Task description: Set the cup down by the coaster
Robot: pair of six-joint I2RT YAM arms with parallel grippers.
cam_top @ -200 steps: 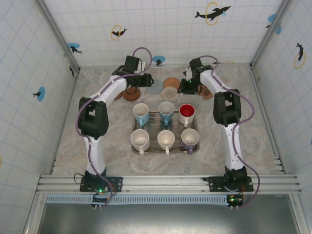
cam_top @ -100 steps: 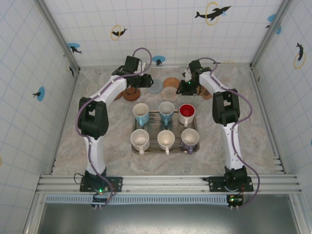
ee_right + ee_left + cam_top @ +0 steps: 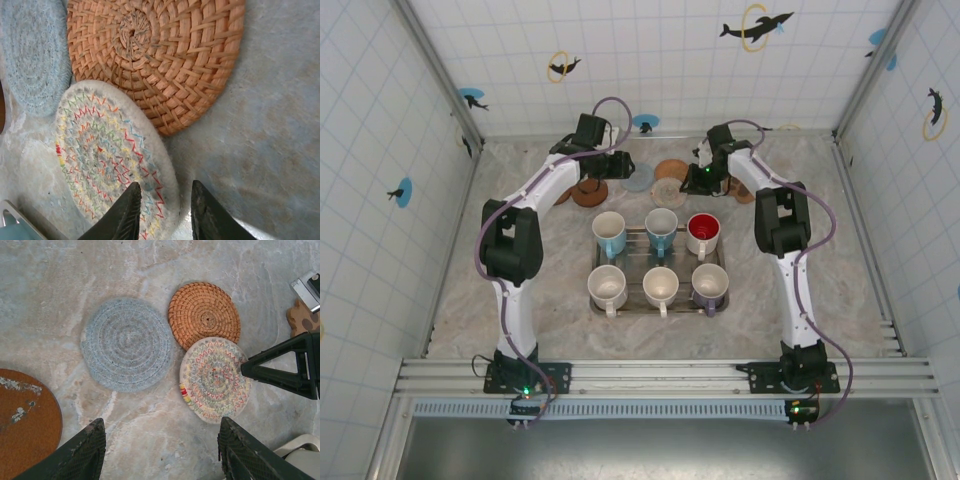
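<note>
Right wrist: my right end effector [image 3: 165, 189], jaws narrowly apart, hovers at the zigzag coaster [image 3: 100, 150] rim; left end effector [image 3: 161, 424] gapes empty. Next I must grip that coaster

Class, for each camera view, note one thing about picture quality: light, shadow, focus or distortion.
Top external: even, soft light, hardly any shadow around the tray, and the walls lean outward as through a wide lens. Left wrist: the grey coaster is sharp, the left fingers dark against the table. Right wrist: very close, the orange woven coaster is crisp, the right fingers nearly black and softer.
</note>
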